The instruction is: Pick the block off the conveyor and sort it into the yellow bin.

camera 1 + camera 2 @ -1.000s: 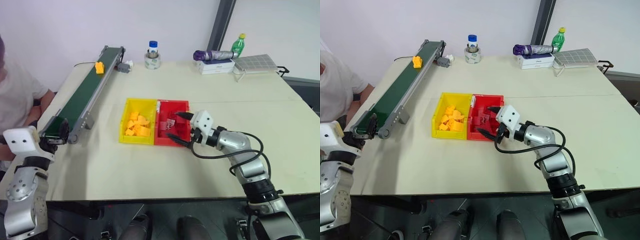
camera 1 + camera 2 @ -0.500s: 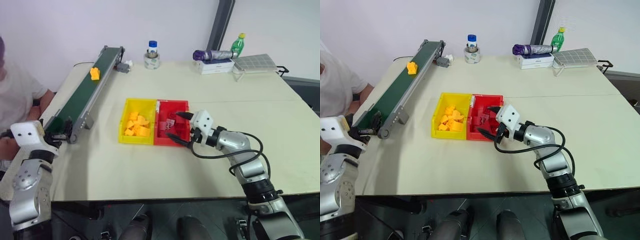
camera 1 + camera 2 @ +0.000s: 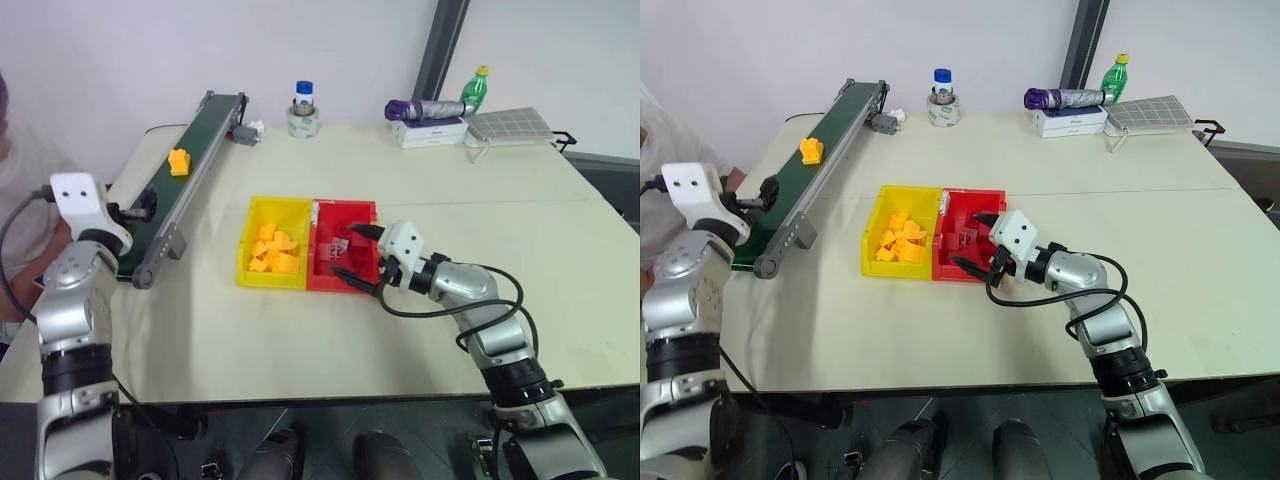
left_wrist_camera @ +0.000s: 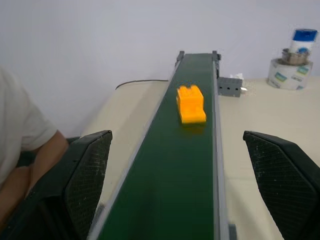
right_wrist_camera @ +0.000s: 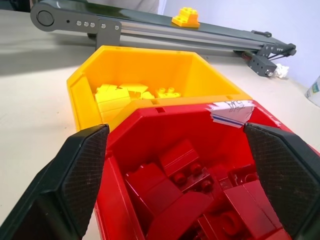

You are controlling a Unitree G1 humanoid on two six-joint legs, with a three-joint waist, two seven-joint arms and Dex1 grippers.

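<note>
- Yellow-orange and studded, the block (image 4: 190, 103) lies on the conveyor (image 3: 160, 205), partway down the belt, alone and untouched by either gripper.
- Dark green belt makes the block easy to pick out, and the narrow grey frame keeps it on one line, so a gripper set on that line should meet it.
- Left gripper (image 4: 185, 190) hangs over the near end of the conveyor, pointing up the belt at the block; its fingers (image 4: 85, 175) stand wide apart, one to each side of the belt, with nothing between them. I judge this a waiting pose: jaws wide enough to straddle the block.
- Block and left gripper are well apart, so the pick is not yet made.
- Yellow bin (image 3: 256, 220) sits on the table beside the conveyor, joined along one wall to the red bin (image 3: 372, 212). It holds a heap of like yellow blocks; the red one holds red blocks. Being near the belt keeps the carry short.
- Right gripper (image 3: 362, 256) rests at the near edge of the red bin, fingers spread and empty, over the red blocks, away from the left arm's path to the yellow bin.
- Someone's arm in a pale sleeve (image 4: 22, 135) is just beyond the table edge by the conveyor.
</note>
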